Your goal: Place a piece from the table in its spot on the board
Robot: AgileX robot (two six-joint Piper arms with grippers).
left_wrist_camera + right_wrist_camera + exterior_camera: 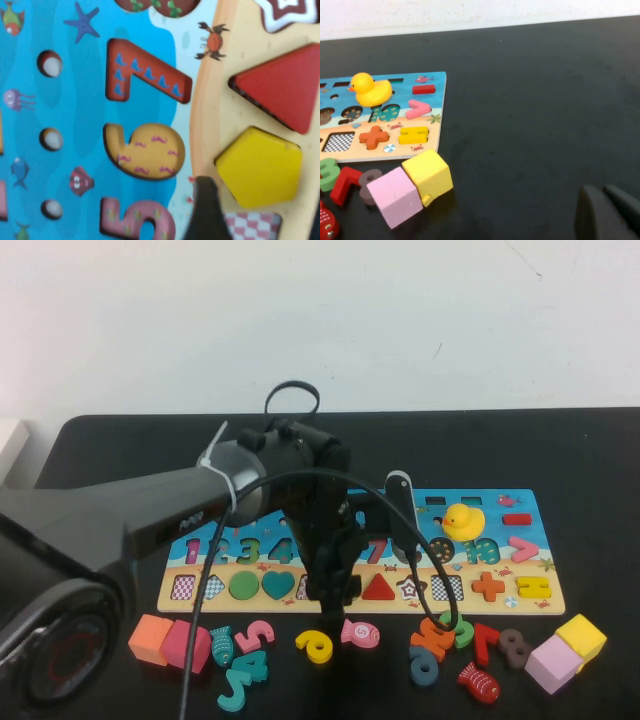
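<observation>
The yellow pentagon piece (260, 167) lies flat in its place, the recess on the board's (85, 90) sandy strip, beside the red triangle (282, 90). My left gripper (260, 220) hovers just over it, open. One dark finger (205, 212) stands clear of the piece's edge and the other barely shows at the frame's border. In the high view the left gripper (333, 592) covers that spot on the board (530, 540), so the piece is hidden there. My right gripper (607, 212) is shut over bare black table (530, 100), off the board's right end.
A yellow rubber duck (463, 521) sits on the board's right part. Loose numbers and fish lie in front of the board, among them a yellow 6 (316, 645). A yellow cube (581, 637) and a pink cube (552, 663) stand front right, an orange cube (150, 638) front left.
</observation>
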